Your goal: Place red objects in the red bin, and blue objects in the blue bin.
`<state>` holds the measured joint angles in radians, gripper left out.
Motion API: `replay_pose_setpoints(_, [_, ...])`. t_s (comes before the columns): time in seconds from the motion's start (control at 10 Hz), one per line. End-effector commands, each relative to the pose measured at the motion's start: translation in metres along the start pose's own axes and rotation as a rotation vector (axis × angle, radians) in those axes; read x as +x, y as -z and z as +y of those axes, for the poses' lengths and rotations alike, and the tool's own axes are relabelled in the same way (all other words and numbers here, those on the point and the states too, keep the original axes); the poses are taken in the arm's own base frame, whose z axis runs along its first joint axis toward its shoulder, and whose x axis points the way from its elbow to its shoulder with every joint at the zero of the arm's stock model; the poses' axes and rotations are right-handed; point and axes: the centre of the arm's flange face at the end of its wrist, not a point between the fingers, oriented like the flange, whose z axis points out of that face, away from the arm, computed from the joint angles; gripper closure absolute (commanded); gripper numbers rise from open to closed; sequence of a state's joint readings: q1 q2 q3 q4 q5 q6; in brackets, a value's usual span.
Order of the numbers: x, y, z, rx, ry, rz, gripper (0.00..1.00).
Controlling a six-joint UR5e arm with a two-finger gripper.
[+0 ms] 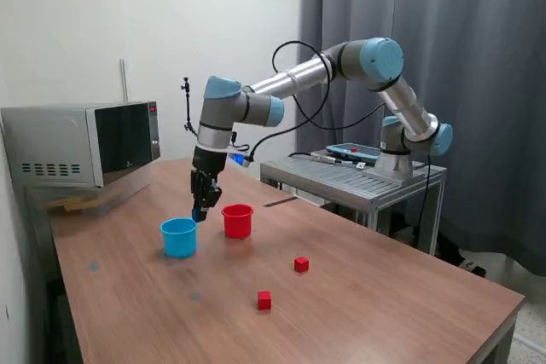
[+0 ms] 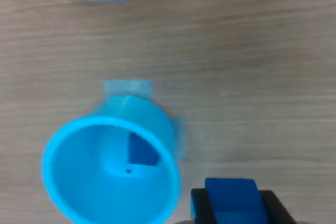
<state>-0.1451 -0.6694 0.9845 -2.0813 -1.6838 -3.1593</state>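
Bench point(image 1: 384, 296): brown wood-grain top, carrying all items below.

Red cube, nearer point(image 1: 264, 299): loose on the bench, toward the front edge, well apart from both cups.

Red cube, farther point(image 1: 301, 264): loose on the bench, near the first and further toward the exterior view's right.

Light blue cup point(image 1: 179, 237): upright, mouth open, standing to the exterior view's left of the red cup. The wrist view shows one dark blue cube point(image 2: 143, 150) lying inside it on the bottom.

Red cup point(image 1: 237, 221): upright, just beside the light blue cup, not touching it. Contents cannot be told.

Claw point(image 1: 203, 207): pointing down, hanging above the bench just in front of the light blue cup. In the wrist view its black fingers point(image 2: 199, 203) are clamped on a second dark blue cube point(image 2: 232, 198), which sits beside the cup's rim, outside the mouth.

Microwave point(image 1: 85, 142): at the bench's far end, exterior view's left, door closed.

Metal stand point(image 1: 358, 181): behind the bench, bearing the arm's base.
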Motion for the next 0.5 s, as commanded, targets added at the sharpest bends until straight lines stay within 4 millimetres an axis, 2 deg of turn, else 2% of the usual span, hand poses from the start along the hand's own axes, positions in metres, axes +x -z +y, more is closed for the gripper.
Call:
replay_pose_setpoints(0.0, [-0.035, 0.007, 0.002, -0.004, -0.066, -0.012, 1.0])
replay_pose_setpoints(0.2, [-0.071, 0.007, 0.008, -0.008, -0.124, -0.018, 1.0])
replay_pose_setpoints(0.3, [-0.078, 0.006, 0.012, -0.014, -0.132, -0.018, 1.0])
replay_pose_setpoints(0.4, [-0.078, -0.006, 0.011, 0.005, -0.132, -0.018, 1.0])
